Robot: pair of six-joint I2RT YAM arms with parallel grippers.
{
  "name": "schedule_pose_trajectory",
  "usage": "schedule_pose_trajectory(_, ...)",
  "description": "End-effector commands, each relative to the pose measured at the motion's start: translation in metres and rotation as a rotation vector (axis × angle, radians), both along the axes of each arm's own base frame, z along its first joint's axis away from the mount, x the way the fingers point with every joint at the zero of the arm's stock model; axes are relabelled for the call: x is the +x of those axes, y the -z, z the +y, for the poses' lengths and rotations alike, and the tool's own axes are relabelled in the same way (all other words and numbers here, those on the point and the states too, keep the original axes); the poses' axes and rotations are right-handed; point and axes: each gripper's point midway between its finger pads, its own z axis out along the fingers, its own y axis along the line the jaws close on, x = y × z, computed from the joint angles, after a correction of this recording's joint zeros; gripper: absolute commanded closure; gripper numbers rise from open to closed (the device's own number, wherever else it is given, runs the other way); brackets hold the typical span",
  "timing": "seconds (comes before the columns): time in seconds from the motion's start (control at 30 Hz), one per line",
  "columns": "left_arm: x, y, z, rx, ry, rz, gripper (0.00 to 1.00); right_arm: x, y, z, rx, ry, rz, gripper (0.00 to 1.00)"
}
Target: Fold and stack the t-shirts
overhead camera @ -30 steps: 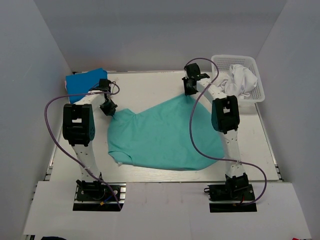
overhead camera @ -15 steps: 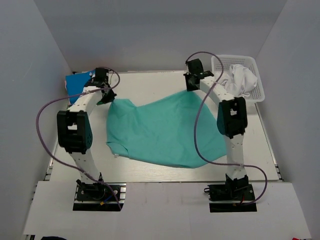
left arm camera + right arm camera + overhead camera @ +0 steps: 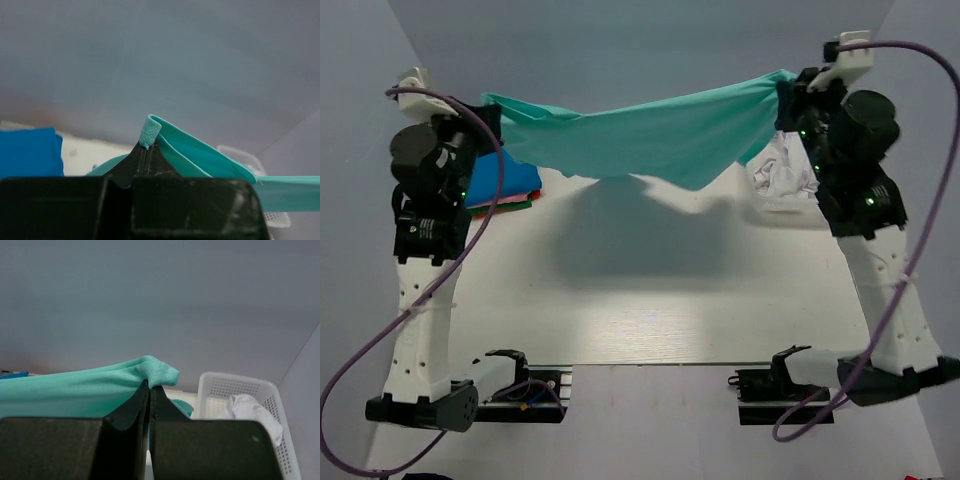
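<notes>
A teal t-shirt [image 3: 650, 135] hangs stretched in the air between both grippers, high above the table. My left gripper [image 3: 490, 108] is shut on its left corner; the pinched fold shows in the left wrist view [image 3: 149, 132]. My right gripper [image 3: 785, 95] is shut on its right corner, which shows bunched at the jaws in the right wrist view [image 3: 157, 372]. A folded blue t-shirt [image 3: 505, 185] lies on a small stack at the table's back left, also in the left wrist view [image 3: 27, 152]. A white t-shirt [image 3: 785, 170] lies crumpled in the basket.
A white plastic basket [image 3: 240, 390] stands at the back right, partly hidden by the right arm in the top view. The white table [image 3: 650, 280] lies below the hanging shirt, with the shirt's shadow on it. Grey walls enclose the back and sides.
Both arms have risen sharply from the table, lifting the teal shirt off the surface and stretching it in the air. The shirt lay flat on the table before.
</notes>
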Motion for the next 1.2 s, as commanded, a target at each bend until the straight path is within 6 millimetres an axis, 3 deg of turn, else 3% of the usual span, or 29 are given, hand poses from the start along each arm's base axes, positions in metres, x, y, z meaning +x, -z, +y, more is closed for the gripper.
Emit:
schedule_pose_trajectory(0.0, -0.026, -0.042, -0.004, 0.066, 0.040, -0.111, 1.00, -0.038, -0.024, -0.008, 0.009, -0.034, -0.087, 1.00)
schedule_pose_trajectory(0.07, -0.054, -0.074, -0.004, 0.085, 0.046, -0.198, 1.00, -0.057, -0.037, -0.008, 0.013, -0.072, -0.131, 1.00)
schedule_pose_trajectory(0.1, -0.067, -0.091, -0.002, 0.092, 0.041, -0.244, 1.00, -0.084, -0.054, -0.015, 0.027, -0.083, -0.184, 1.00)
schedule_pose_trajectory(0.2, -0.103, -0.117, 0.000, 0.104, 0.043, -0.321, 1.00, -0.120, -0.073, -0.020, 0.029, -0.131, -0.247, 1.00)
schedule_pose_trajectory(0.23, -0.118, -0.132, 0.002, 0.118, 0.036, -0.368, 1.00, -0.141, -0.086, -0.025, 0.038, -0.141, -0.287, 1.00)
schedule_pose_trajectory(0.33, -0.148, -0.157, 0.003, 0.145, 0.031, -0.438, 1.00, -0.174, -0.099, -0.029, 0.039, -0.185, -0.328, 1.00)
schedule_pose_trajectory(0.43, -0.157, -0.162, 0.004, 0.153, 0.027, -0.459, 1.00, -0.185, -0.094, -0.029, 0.032, -0.204, -0.328, 1.00)
schedule_pose_trajectory(0.5, -0.157, -0.166, 0.002, 0.165, 0.034, -0.473, 1.00, -0.181, -0.090, -0.032, 0.042, -0.180, -0.321, 1.00)
schedule_pose_trajectory(0.53, -0.151, -0.164, 0.002, 0.166, 0.035, -0.462, 1.00, -0.170, -0.078, -0.032, 0.034, -0.160, -0.284, 1.00)
schedule_pose_trajectory(0.6, -0.124, -0.149, -0.002, 0.172, 0.053, -0.392, 1.00, -0.155, -0.070, -0.032, 0.031, -0.131, -0.256, 1.00)
schedule_pose_trajectory(0.63, -0.109, -0.139, -0.001, 0.170, 0.048, -0.356, 1.00, -0.139, -0.053, -0.032, 0.019, -0.105, -0.211, 1.00)
schedule_pose_trajectory(0.7, -0.067, -0.106, 0.000, 0.157, 0.042, -0.236, 1.00, -0.121, -0.040, -0.031, 0.013, -0.076, -0.178, 1.00)
schedule_pose_trajectory(0.73, -0.052, -0.093, 0.001, 0.156, 0.036, -0.191, 1.00, -0.101, -0.012, -0.034, 0.001, -0.022, -0.115, 1.00)
schedule_pose_trajectory(0.8, -0.022, -0.059, -0.003, 0.152, 0.056, -0.092, 1.00, -0.081, 0.007, -0.035, 0.018, 0.021, -0.074, 1.00)
schedule_pose_trajectory(0.83, 0.003, -0.023, -0.010, 0.147, 0.091, 0.000, 1.00, -0.059, 0.047, -0.029, 0.046, 0.040, 0.020, 1.00)
schedule_pose_trajectory(0.87, 0.015, -0.008, -0.011, 0.148, 0.094, 0.028, 1.00, -0.051, 0.056, -0.027, 0.059, 0.048, 0.032, 1.00)
schedule_pose_trajectory(0.9, 0.025, 0.003, -0.017, 0.150, 0.124, 0.033, 1.00, -0.039, 0.090, -0.021, 0.047, 0.045, 0.094, 1.00)
schedule_pose_trajectory(0.93, 0.041, 0.025, -0.018, 0.150, 0.128, 0.079, 1.00, -0.030, 0.101, -0.016, 0.071, 0.038, 0.116, 1.00)
schedule_pose_trajectory(0.97, 0.054, 0.061, -0.024, 0.172, 0.167, 0.142, 1.00, -0.023, 0.116, -0.014, 0.071, 0.042, 0.146, 1.00)
schedule_pose_trajectory(1.0, 0.064, 0.079, -0.024, 0.186, 0.170, 0.173, 1.00, -0.006, 0.162, -0.008, 0.058, 0.056, 0.247, 1.00)
schedule_pose_trajectory(1.07, 0.082, 0.121, -0.024, 0.206, 0.168, 0.262, 1.00, 0.007, 0.183, -0.003, 0.068, 0.051, 0.278, 1.00)
schedule_pose_trajectory(1.1, 0.097, 0.147, -0.022, 0.215, 0.158, 0.310, 1.00, 0.022, 0.215, 0.004, 0.046, 0.056, 0.356, 1.00)
schedule_pose_trajectory(1.17, 0.112, 0.180, -0.022, 0.237, 0.160, 0.345, 1.00, 0.032, 0.246, 0.008, 0.030, 0.052, 0.423, 1.00)
